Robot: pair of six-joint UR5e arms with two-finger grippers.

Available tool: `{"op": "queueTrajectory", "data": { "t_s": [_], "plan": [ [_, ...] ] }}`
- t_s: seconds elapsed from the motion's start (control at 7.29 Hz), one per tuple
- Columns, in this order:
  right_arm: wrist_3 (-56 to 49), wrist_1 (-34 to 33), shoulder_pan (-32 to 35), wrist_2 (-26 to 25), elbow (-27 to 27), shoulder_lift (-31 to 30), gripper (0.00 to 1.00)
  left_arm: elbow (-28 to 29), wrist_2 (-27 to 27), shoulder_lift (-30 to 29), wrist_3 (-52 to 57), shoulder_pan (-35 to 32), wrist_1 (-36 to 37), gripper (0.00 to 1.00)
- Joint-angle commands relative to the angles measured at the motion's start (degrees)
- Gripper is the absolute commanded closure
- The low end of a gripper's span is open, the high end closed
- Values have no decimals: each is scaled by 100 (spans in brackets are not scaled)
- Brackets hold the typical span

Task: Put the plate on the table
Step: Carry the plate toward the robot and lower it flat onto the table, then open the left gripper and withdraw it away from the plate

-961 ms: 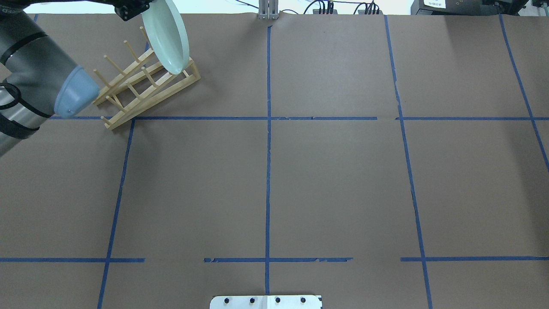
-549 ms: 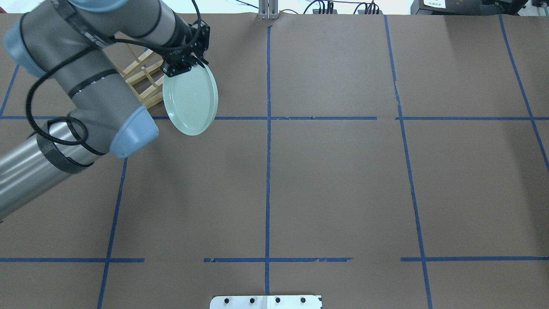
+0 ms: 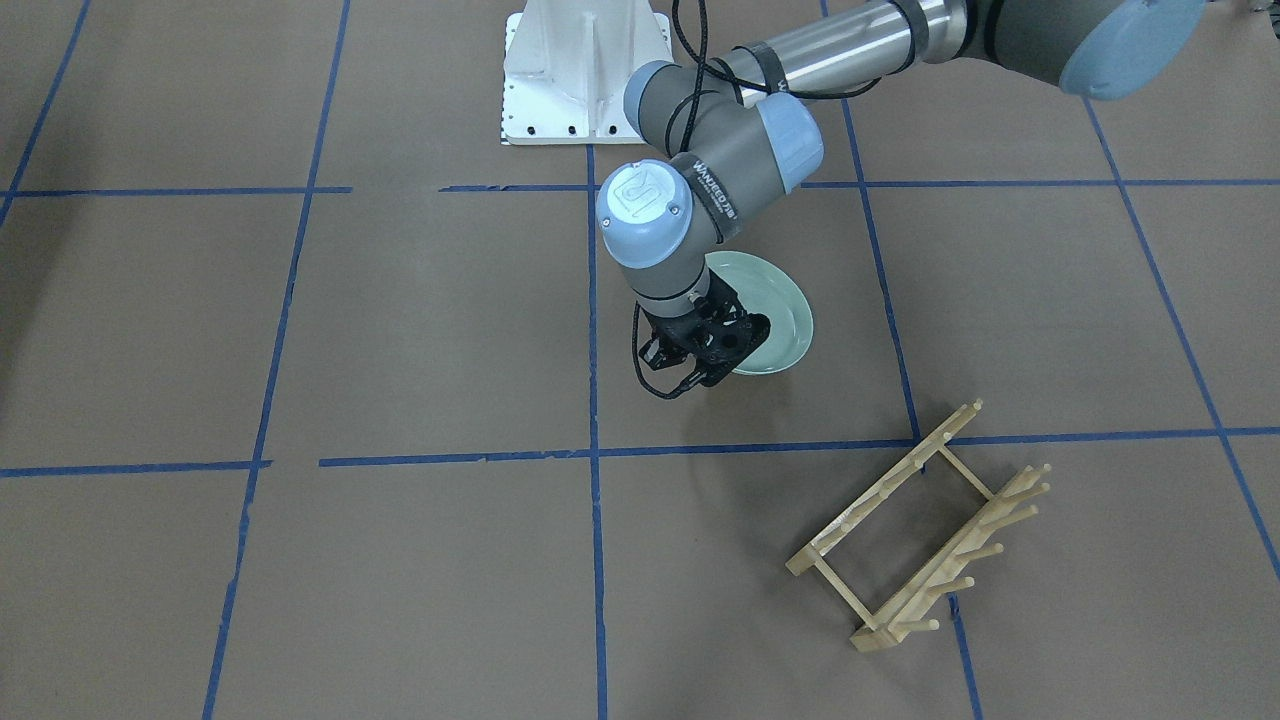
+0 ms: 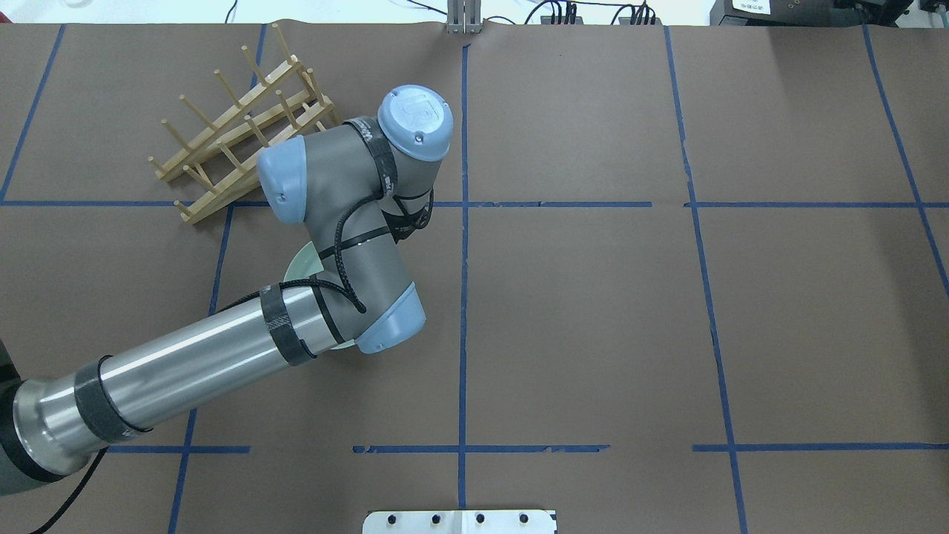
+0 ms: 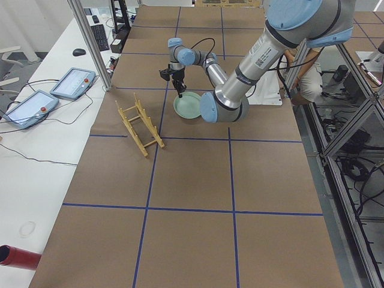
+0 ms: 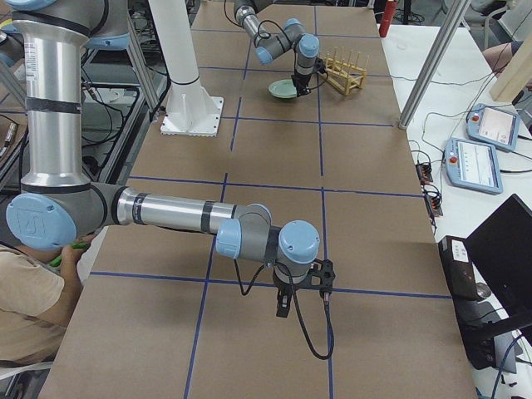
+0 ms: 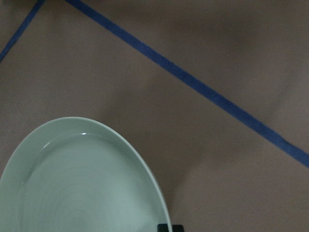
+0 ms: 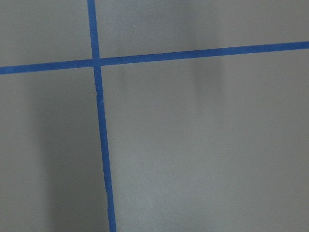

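Note:
The pale mint-green plate (image 3: 778, 308) is nearly flat and low over the brown table (image 3: 400, 330), in the square near the middle blue line. I cannot tell whether it touches the table. My left gripper (image 3: 706, 352) is shut on the plate's far rim, pointing down. In the overhead view my left arm hides most of the plate (image 4: 302, 264). The left wrist view shows the plate (image 7: 82, 183) just below the camera. My right gripper (image 6: 283, 304) shows only in the exterior right view, low over the table; it is open.
The light wooden peg rack (image 4: 237, 126) stands empty at the far left of the table, beyond the plate; it also shows in the front view (image 3: 920, 530). The white robot base (image 3: 585, 70) is at the near edge.
My left arm has carried the plate away from the rack toward the robot's side and down. The plate has turned from tilted upright to nearly flat.

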Motion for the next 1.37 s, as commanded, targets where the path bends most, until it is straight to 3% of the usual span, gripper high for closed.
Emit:
{"op": "queueTrajectory", "data": {
  "t_s": [0.0, 0.41, 0.55, 0.69, 0.96, 1.24],
  "plan": [
    [0, 0, 0, 0, 0, 0, 0, 77, 167, -30, 150, 147, 31, 1],
    [0, 0, 0, 0, 0, 0, 0, -702, 326, 14, 1194, -289, 267, 0],
    [0, 0, 0, 0, 0, 0, 0, -1332, 282, 397, 1737, -771, 320, 0],
    [0, 0, 0, 0, 0, 0, 0, -2086, 239, 1132, 2525, -1289, -105, 0],
    [0, 0, 0, 0, 0, 0, 0, -2611, -1126, 2312, 4542, -2710, -723, 0],
    [0, 0, 0, 0, 0, 9, 0, -2587, -1797, 3251, 6617, -3881, -803, 0]
  ]
}}
